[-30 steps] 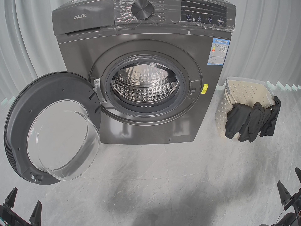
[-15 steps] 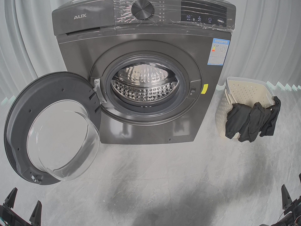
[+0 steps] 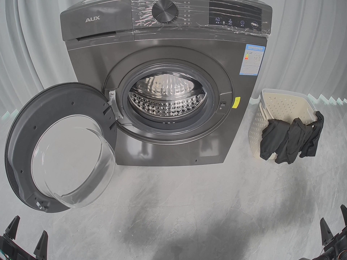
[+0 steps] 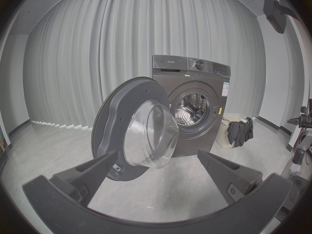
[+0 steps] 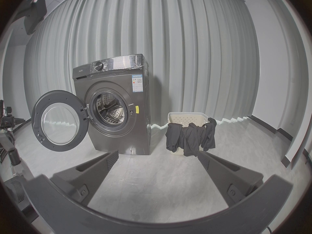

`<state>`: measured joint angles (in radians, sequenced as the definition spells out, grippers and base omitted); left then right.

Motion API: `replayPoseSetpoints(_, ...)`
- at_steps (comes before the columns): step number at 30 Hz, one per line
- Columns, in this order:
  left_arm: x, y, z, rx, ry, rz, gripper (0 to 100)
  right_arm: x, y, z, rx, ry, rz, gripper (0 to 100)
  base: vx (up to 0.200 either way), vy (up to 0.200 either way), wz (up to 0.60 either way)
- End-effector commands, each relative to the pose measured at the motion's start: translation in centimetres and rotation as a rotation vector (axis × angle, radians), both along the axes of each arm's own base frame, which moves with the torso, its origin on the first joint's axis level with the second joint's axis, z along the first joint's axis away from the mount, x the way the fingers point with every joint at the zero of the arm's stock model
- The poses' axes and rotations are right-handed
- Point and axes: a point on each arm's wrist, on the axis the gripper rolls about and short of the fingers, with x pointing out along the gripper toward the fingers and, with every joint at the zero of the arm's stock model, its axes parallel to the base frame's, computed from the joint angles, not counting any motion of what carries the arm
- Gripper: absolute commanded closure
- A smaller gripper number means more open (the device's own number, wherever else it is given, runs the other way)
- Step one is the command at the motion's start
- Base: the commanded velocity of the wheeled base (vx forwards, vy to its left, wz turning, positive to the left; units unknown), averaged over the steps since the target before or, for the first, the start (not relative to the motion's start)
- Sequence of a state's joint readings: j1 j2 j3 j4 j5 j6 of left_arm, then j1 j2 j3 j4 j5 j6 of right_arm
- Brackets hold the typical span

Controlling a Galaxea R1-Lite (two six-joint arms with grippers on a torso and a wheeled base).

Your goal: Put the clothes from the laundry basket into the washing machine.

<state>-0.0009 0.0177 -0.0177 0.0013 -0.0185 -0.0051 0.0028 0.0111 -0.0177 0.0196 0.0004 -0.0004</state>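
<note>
Right gripper (image 3: 333,215) has dropped lower at the edge of the head view than a second ago. Left gripper (image 3: 30,225), machine and basket unchanged.

Clothes (image 3: 289,138): dark garments, bunched, draped over the near rim of the laundry basket (image 3: 285,97) and hanging down its outer face. The basket stands on the floor just beside the washing machine (image 3: 162,37), on the robot's right. Door (image 3: 61,145) is swung fully open to the left.

Both grippers sit low and well short of the basket, fingers spread apart, holding nothing.

Risks, as judged:
- The garments overlap, so a pinch on one hanging edge may drag the others off onto the floor.
- The basket looks light; pulling on cloth hooked over its rim could tip or slide it.
- A trailing sleeve could snag on the door seal at loading.

Containers: the basket's pale perforated back wall is bare, with the cloth all at the front rim. The drum (image 3: 168,94) shows bare perforated steel; nothing loaded yet.
</note>
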Motion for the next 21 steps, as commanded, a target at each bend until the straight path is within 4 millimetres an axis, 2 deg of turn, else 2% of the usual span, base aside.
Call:
replayPoseSetpoints(1, 0.00, 0.00, -0.49, -0.001, 0.000, 0.001, 0, 0.00, 0.00, -0.33, 0.000, -0.001, 0.000, 0, 0.000, -0.200, 0.00)
replayPoseSetpoints(21, 0.00, 0.01, -0.49, 0.002, 0.000, 0.002, 0, 0.00, 0.00, -0.33, 0.000, -0.001, 0.000, 0, 0.000, -0.200, 0.00)
